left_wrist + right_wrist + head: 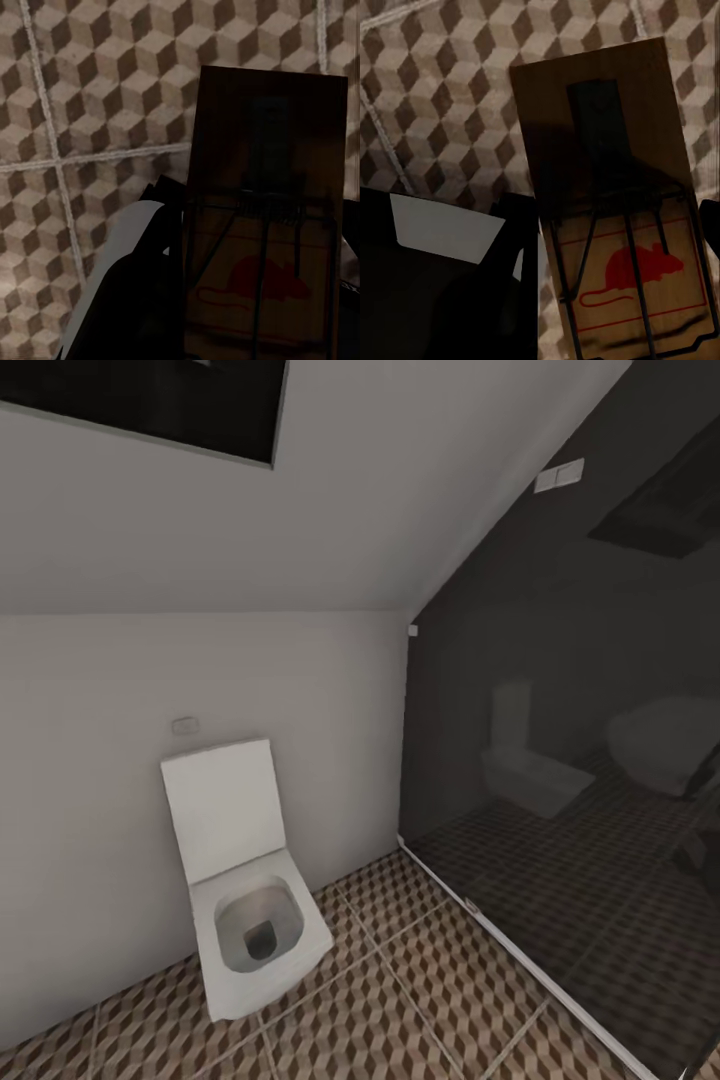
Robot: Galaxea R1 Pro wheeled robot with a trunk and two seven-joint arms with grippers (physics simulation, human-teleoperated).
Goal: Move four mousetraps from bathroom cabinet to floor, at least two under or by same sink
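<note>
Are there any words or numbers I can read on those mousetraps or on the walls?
No readable words or numbers anywhere.
Brown wooden mousetrap in the left pincer: a red mouse picture, no letters.
Brown wooden mousetrap in the right pincer: a red mouse inside a red outline, no letters.
White square toilet: no label.

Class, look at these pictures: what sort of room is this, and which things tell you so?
A bathroom, most likely: a white toilet against the wall, a cube-patterned tiled floor, and a dark glass partition beside it, probably a shower screen.
</note>
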